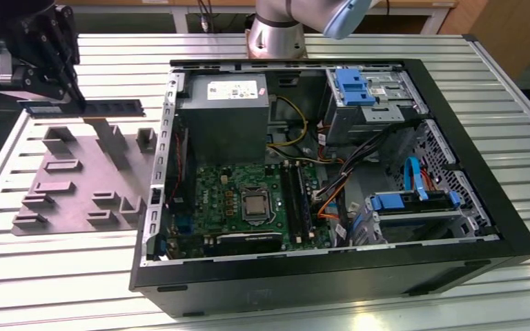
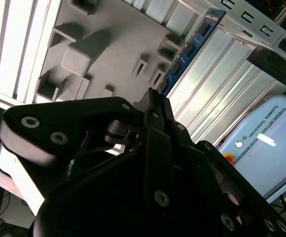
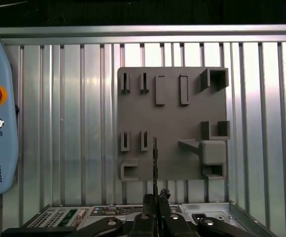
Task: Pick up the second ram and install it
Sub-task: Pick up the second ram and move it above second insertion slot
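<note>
Slatted aluminium table (image 1: 339, 45) carrying a grey fixture tray (image 1: 72, 186) and an open computer case (image 1: 339, 276). The gripper (image 1: 67, 103) is clamped on the second ram (image 1: 99, 107), holding it level above the tray. Its long axis points toward the case, at the exterior view's right.

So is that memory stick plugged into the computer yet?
No, out: the pincer grips the second ram over the grey tray, outside the case.

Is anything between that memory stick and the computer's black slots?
Only the open case's side wall, left of the black slots in the exterior view; the gripper holds the second ram outside it.
</note>
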